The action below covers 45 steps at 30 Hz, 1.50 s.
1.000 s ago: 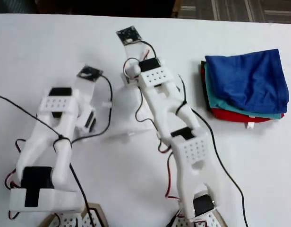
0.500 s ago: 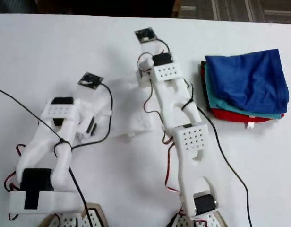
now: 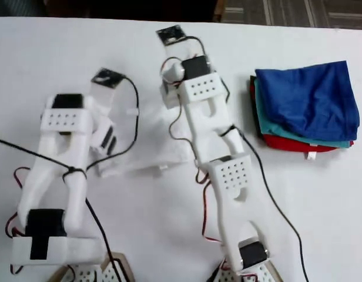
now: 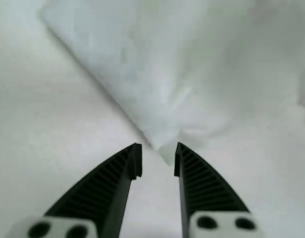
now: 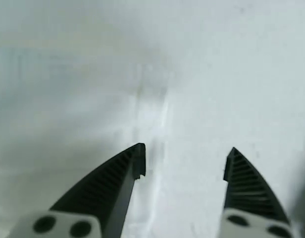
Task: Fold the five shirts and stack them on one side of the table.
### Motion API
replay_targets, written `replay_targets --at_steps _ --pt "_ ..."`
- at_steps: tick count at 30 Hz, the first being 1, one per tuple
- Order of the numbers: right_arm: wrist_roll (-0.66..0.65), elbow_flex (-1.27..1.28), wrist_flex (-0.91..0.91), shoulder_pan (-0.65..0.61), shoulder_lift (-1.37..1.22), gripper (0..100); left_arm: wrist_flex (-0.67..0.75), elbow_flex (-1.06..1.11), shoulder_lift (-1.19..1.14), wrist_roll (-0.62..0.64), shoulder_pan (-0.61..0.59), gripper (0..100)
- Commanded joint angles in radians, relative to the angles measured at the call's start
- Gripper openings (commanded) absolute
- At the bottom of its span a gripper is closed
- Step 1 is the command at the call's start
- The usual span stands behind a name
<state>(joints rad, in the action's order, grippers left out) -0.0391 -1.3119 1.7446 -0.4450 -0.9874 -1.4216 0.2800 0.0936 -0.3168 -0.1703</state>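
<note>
L gripper [image 4: 157, 159] (jaws apart), white shirt [image 4: 192, 74] corner

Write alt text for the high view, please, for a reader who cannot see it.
The left arm and right arm lean over a white shirt on the white table. Beside them sits a stack of folded shirts, blue on top.

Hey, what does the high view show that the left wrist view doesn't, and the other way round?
High view adds: the stack of folded shirts, blue on top, at one side of the table, apart from the white shirt lying by the arms. Left wrist view adds: the left gripper close up, its fingers slightly apart, with a corner of the white shirt pointing into the gap. Both share: the white shirt on the white table.
</note>
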Motion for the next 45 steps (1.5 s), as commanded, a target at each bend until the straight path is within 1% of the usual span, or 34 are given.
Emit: replay_targets --at_steps 1,4,8,11,14,17,21,23,25,27,31,33,35,38,40,41,45 --pt "0.063 0.0 0.019 -0.051 -0.007 27.6 -0.021 -0.081 0.038 0.008 -0.086 14" --pt "0.08 0.0 0.019 -0.085 -0.047 27.6 -0.017 -0.082 0.037 0.003 -0.158 14" --pt "0.11 0.0 0.022 -0.084 -0.093 27.9 -0.017 -0.084 0.037 0.002 -0.212 14" --pt "0.112 0.002 0.024 -0.085 -0.131 33.4 -0.015 -0.09 0.037 0.002 -0.242 14" --pt "0.114 0.018 0.024 -0.102 -0.163 34.4 -0.015 -0.09 0.035 -0.006 -0.258 14" --pt "0.135 0.049 0.024 -0.11 -0.193 34.4 0.009 -0.084 0.037 -0.048 -0.265 14" --pt "0.163 0.1 0.024 -0.124 -0.219 34.4 0.02 -0.088 0.037 -0.046 -0.279 14" --pt "0.153 0.126 0.024 -0.143 -0.217 34.4 0.02 -0.088 0.037 -0.046 -0.279 14" --pt "0.153 0.144 0.024 -0.166 -0.216 32.5 0.02 -0.088 0.037 -0.046 -0.279 14" --pt "0.146 0.161 0.024 -0.189 -0.216 25.4 0.02 -0.088 0.038 -0.046 -0.281 14" --pt "-0.002 0.169 0.024 -0.219 -0.214 1.4 0.012 -0.088 0.038 -0.046 -0.282 13" --pt "-0.057 0.17 0.025 -0.225 -0.214 3.4 0.012 -0.088 0.038 -0.046 -0.282 13" --pt "-0.066 0.17 0.025 -0.222 -0.213 1.5 0.012 -0.088 0.038 -0.046 -0.282 13" --pt "-0.068 0.175 0.025 -0.197 -0.163 1.9 0.012 -0.085 0.038 -0.046 -0.282 13" --pt "-0.074 0.183 0.025 -0.173 -0.087 1.9 0.015 -0.085 0.038 -0.046 -0.282 13" --pt "-0.098 0.192 0.025 -0.16 -0.035 1.9 0.018 -0.085 0.038 -0.046 -0.282 13" --pt "-0.245 0.319 0.025 -0.127 0.242 1.8 0.02 -0.09 0.038 -0.046 -0.281 13"
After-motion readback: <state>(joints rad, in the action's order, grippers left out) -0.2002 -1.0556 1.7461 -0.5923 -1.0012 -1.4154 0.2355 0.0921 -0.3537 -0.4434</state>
